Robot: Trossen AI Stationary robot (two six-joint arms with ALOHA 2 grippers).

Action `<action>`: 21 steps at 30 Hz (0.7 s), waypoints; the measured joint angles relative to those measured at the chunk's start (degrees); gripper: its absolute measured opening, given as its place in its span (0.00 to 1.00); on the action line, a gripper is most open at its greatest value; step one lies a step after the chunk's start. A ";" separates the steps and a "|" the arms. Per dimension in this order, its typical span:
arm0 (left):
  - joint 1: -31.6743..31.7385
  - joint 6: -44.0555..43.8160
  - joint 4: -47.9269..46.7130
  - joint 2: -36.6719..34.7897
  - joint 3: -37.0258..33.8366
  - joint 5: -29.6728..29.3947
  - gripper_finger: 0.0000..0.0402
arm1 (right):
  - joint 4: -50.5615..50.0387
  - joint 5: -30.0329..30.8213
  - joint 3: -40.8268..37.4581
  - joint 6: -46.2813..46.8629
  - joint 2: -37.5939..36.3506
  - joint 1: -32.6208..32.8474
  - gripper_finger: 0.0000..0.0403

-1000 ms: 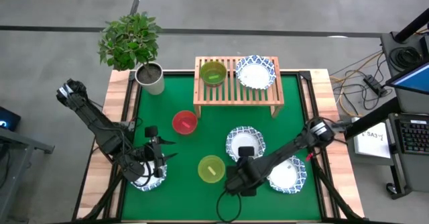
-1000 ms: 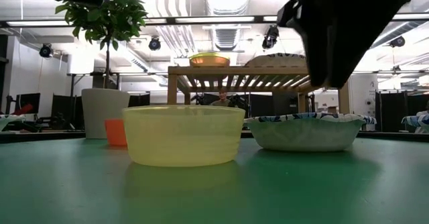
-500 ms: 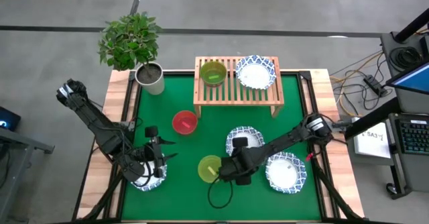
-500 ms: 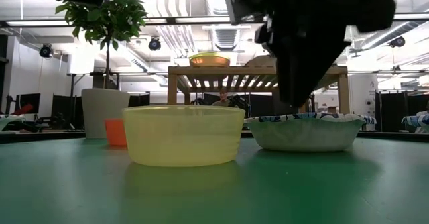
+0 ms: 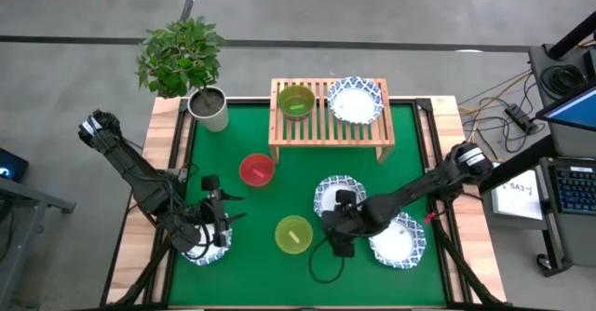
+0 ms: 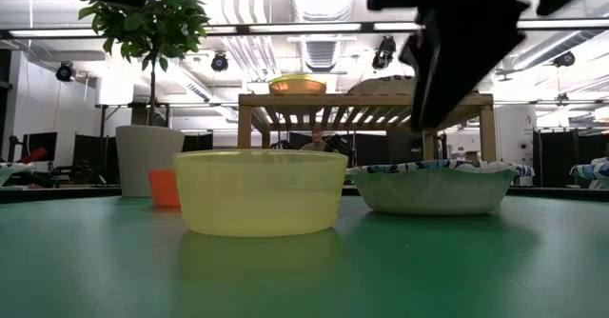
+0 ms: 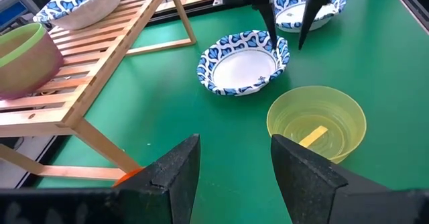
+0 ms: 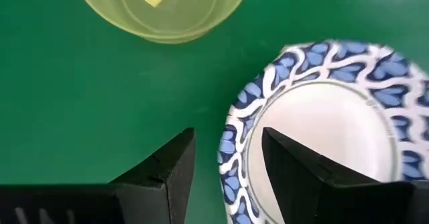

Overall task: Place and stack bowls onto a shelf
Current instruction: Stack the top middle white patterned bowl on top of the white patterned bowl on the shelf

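Looking past the left gripper point(image 7: 233, 177), fingers parted, onto green table point(image 7: 375, 70). Ahead: a yellow-green bowl point(image 7: 317, 121) beside a blue-rimmed bowl point(image 7: 242, 62), with the right gripper point(image 7: 288, 36) poised open-fingered over that bowl's rim. Off to one side, wooden shelf point(image 7: 100, 56) carrying a green bowl point(image 7: 23, 60) and another blue-rimmed bowl point(image 7: 77, 3).

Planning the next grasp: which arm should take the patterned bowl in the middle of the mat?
Right. The right gripper hangs open over the middle patterned bowl, fingers straddling its rim in the right wrist view. The left gripper sits open over the patterned bowl at the mat's left, farther off.
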 joint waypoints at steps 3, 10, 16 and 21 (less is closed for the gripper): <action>0.01 0.00 0.01 0.00 0.00 0.00 0.41 | 2.27 0.01 -3.44 1.53 0.11 0.32 0.41; 0.00 0.02 0.02 0.00 0.00 0.00 0.41 | 3.46 -0.02 -6.83 3.62 1.81 0.48 0.39; 0.00 0.02 -0.02 0.00 0.00 -0.02 0.41 | 3.49 0.08 -7.07 3.70 1.79 0.48 0.23; 0.00 0.02 -0.02 0.00 0.00 -0.02 0.41 | 3.05 -1.68 -5.01 2.07 1.79 0.48 0.04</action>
